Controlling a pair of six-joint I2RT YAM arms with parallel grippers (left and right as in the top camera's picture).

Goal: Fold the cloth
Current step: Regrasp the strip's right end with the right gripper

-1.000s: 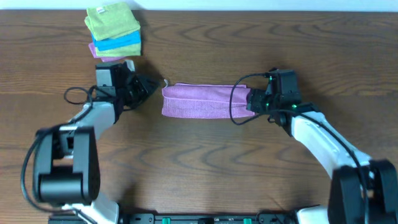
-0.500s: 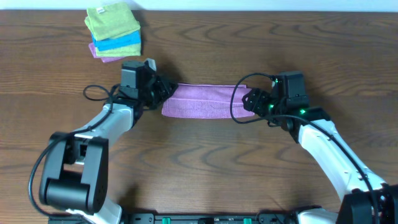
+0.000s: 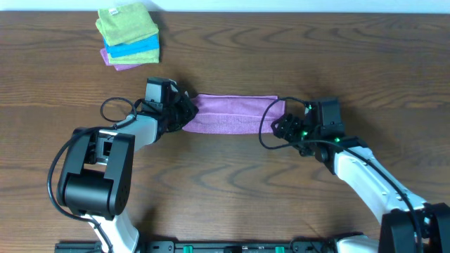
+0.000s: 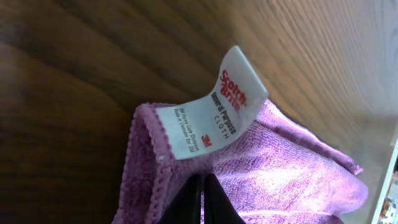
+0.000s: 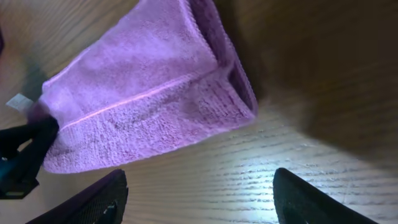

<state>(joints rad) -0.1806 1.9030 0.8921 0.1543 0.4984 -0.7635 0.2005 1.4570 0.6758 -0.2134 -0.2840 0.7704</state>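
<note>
We see a stack of folded cloths (image 3: 129, 35) at eleven o'clock, our left gripper (image 3: 188, 112) clenched on the nine o'clock end of the purple cloth (image 3: 232, 114) at the table (image 3: 225, 197) centre, our right gripper (image 3: 279, 126) released beside its three o'clock end.

Background stuff: a small pile of folded cloths (image 3: 129, 35) on a brown wood table (image 3: 225, 183)

The pile sits at the far-left corner, close to the back edge. A green cloth (image 3: 126, 22) is on top, a bit askew, with a small white tag at its far side. A blue one (image 3: 138, 49) under it sticks out on the right, and a purple-pink one (image 3: 116, 60) at the bottom peeks out along the left and front. The wood grain runs left to right, and a pale strip (image 3: 281, 5) runs along the far edge.
</note>
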